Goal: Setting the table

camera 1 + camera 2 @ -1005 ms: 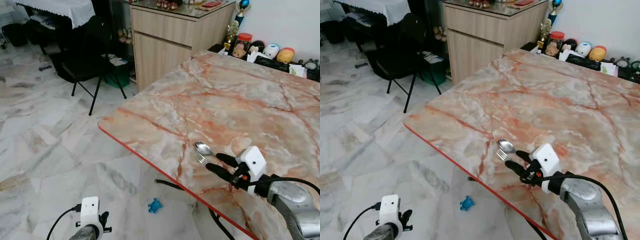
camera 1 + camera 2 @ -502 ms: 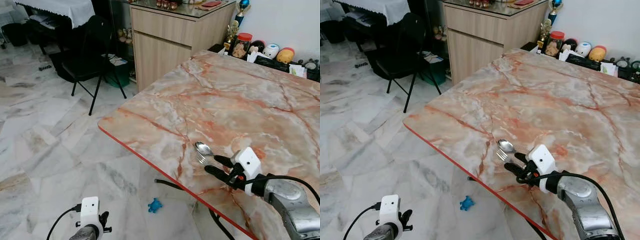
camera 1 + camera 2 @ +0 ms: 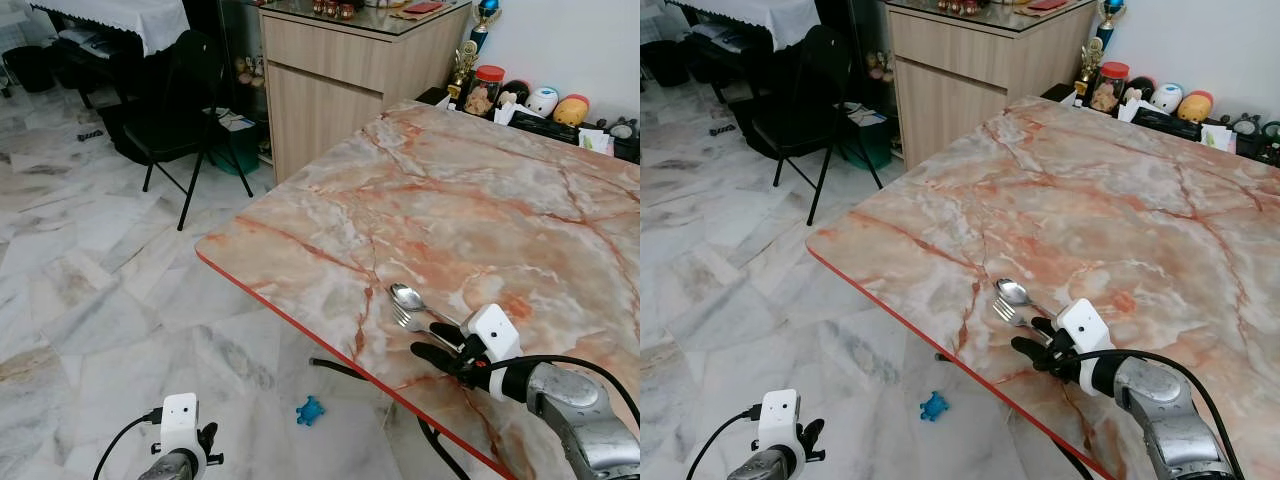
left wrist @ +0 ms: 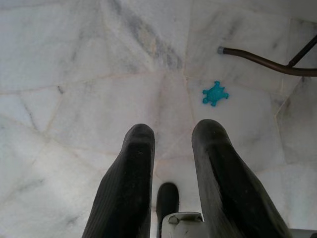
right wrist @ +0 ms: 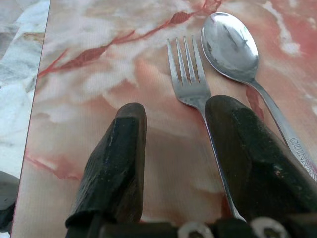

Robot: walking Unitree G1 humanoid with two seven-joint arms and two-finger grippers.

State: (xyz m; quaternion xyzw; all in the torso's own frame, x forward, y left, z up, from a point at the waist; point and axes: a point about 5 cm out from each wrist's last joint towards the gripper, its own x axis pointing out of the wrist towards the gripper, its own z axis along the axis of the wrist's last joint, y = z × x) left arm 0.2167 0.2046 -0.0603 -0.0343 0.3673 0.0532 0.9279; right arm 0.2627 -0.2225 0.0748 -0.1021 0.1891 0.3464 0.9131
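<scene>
**Right tool parted over cutlery near counter edge**

Right tool (image 5: 171, 129) low over the marble counter (image 3: 480, 210), fingers (image 5: 116, 158) spread apart, gripping nothing. Fork (image 5: 190, 82) flat on the counter, its handle passing under one finger, tines beyond the fingertips. Spoon (image 5: 230, 44) just beside the fork, bowl up, roughly parallel with it. Both close to the counter's red-trimmed near edge. Left tool (image 4: 173, 148) hanging idle above the marble floor (image 4: 74, 74), fingers parted and empty, a small blue turtle toy (image 4: 215, 93) lying on the tiles ahead.
</scene>
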